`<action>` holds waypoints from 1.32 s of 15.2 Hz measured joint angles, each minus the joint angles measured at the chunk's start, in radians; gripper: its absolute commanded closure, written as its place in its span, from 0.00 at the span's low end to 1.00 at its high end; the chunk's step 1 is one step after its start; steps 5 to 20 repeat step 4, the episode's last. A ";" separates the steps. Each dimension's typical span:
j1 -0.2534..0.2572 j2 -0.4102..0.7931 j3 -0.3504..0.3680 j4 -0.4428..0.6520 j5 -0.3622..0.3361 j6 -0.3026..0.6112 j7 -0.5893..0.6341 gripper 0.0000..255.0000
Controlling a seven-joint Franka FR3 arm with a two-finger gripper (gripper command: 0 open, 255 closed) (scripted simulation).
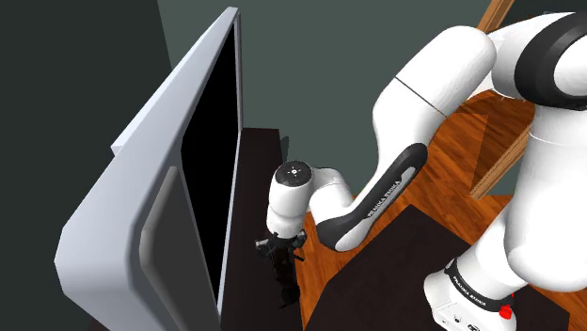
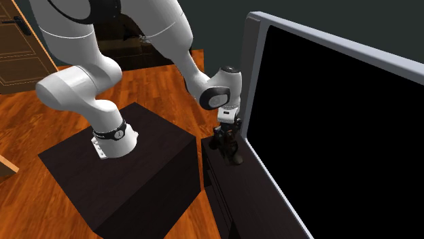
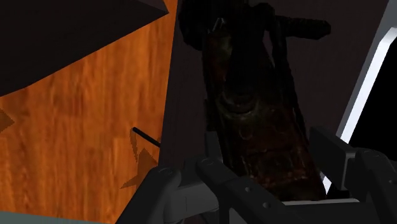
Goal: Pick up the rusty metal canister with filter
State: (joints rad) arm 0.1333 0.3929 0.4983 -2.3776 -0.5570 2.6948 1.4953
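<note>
Dim even lighting, soft sheen on white arm (image 1: 442, 85), wrist view murky, shadowed

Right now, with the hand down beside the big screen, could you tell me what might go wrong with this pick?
The hand works close beside the screen, so a sideways swing on lifting could strike its frame. The rusty canister rests on the dark cabinet near the edge above the wood floor; a nudge or a weak grip might send it over.
</note>
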 measured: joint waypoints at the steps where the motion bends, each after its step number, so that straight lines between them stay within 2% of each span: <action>1: -0.011 -0.014 0.012 -0.006 0.015 -0.006 -0.013 1.00; 4: -0.032 -0.048 0.044 -0.012 0.057 -0.030 -0.042 1.00; 20: -0.032 -0.048 0.044 -0.012 0.057 -0.030 -0.042 1.00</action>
